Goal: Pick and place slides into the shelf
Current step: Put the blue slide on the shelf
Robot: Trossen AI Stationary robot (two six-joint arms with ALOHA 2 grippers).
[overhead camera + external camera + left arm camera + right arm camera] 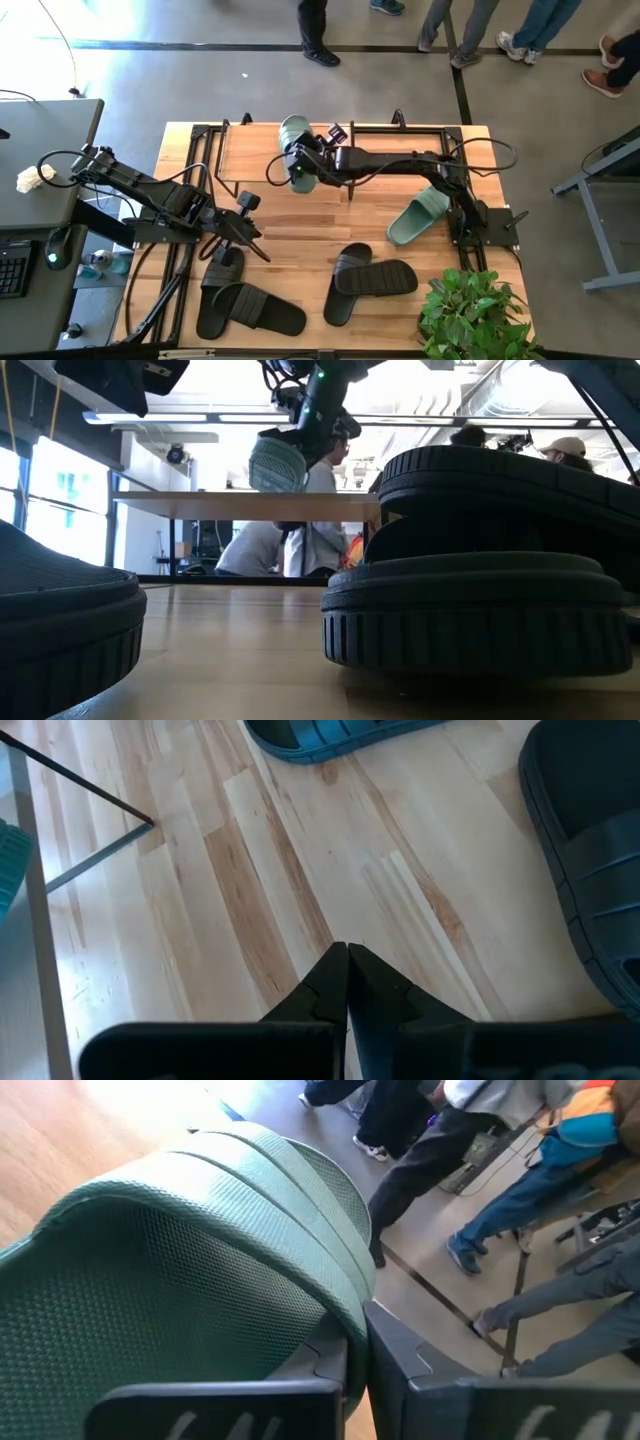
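No brand marks or readable writing anywhere that we can make out, the slides look plain.

The right gripper (305, 163) is pinched on a sage-green slide (295, 148), holding it over the wooden shelf (250, 150) at the far side of the table (300, 225). In the right wrist view the fingers (400, 1370) clamp the edge of that green slide (200, 1270), and in the low view it hangs just above the plank (200, 505).

The other green slide (418, 217) lies on the table near the right arm's base. We count four black ones nearer us: two on the left (250, 308), two in the middle (372, 277), each pair overlapping.

The left gripper (250, 240) sits high over the table by the left black pair, fingers (330, 990) pressed together with nothing between them.

A leafy plant (470, 312) crowds the near right corner. People (470, 25) stand on the floor beyond the table.
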